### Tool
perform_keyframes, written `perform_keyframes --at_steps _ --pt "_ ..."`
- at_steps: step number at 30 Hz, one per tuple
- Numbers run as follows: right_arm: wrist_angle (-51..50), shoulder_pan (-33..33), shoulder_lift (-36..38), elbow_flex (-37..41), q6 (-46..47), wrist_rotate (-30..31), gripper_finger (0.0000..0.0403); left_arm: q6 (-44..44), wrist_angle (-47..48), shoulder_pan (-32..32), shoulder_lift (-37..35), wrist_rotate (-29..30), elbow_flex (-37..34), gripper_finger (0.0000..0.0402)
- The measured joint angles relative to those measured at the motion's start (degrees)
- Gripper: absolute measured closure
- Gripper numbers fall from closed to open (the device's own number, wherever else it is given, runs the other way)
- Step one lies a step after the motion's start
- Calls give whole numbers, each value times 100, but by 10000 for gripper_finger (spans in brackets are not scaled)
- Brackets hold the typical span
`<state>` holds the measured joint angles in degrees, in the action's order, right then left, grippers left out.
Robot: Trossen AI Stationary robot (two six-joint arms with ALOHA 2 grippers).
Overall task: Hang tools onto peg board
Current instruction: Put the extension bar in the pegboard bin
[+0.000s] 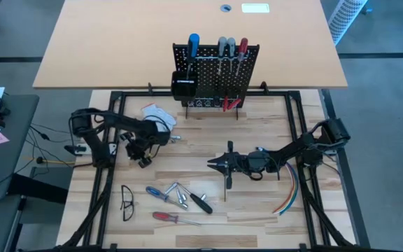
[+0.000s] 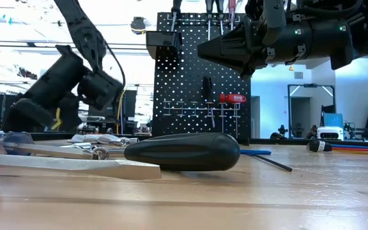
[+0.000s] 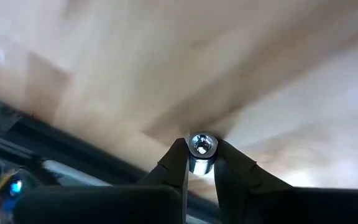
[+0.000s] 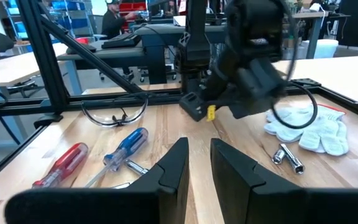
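Left claw [image 3: 201,163]: clamped on a small silver bit [image 3: 201,148]. The left wrist view shows both fingertips pressed against the sides of the bit, with its hollow hexagonal end facing the camera and the wooden table [image 3: 166,68] behind it. In the high view this claw [image 1: 144,159] sits over the left half of the table, just in front of the white glove [image 1: 157,115].

Right claw [image 4: 197,163]: fingers slightly apart, with bare table visible through the narrow gap — nothing held. In the high view it [image 1: 213,164] hangs over the table centre, pointing toward the left arm.

Peg board [image 1: 215,77]: upright at the far edge of the table, with a black bin [image 1: 184,87] fixed to its left side. Already on the board: a blue-handled screwdriver [image 1: 194,45], two grey-handled screwdrivers [image 1: 223,47] and a red-handled screwdriver [image 1: 243,47] along the top. Red-handled pliers [image 1: 229,104] are at the foot of the board.

Tools still lying on the near part of the table:
- blue screwdriver [image 1: 155,191]
- loose silver bits [image 1: 179,197]
- black-handled screwdriver [image 1: 201,202]
- red screwdriver [image 1: 168,218] — nearest the front edge

Other items: safety glasses [image 1: 126,201] lie at front left; a bundle of coloured cables [image 1: 289,197] lies at front right.
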<state>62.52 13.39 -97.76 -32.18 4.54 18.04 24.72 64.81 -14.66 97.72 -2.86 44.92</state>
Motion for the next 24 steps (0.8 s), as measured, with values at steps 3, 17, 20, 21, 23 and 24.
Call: perform_keyframes --at_steps 3,17,20,21,23,24 --pt "-15 0 0 0 0 0 326 282 -216 437 -402 -9 82 363" --pt "-32 -4 0 2 1 0 326 696 -3893 2316 -3143 2601 84 363" --pt "-33 -4 0 2 2 0 326 -261 -5171 2588 -3413 3702 84 364" --pt "-33 -4 0 2 2 0 326 -661 -5593 2620 -3465 3991 84 364" --pt "-28 -4 0 2 4 0 326 -1466 -6577 2583 -3524 4385 84 364" --pt "-31 -4 0 2 6 0 326 -1883 -7076 2522 -3528 4483 84 364"
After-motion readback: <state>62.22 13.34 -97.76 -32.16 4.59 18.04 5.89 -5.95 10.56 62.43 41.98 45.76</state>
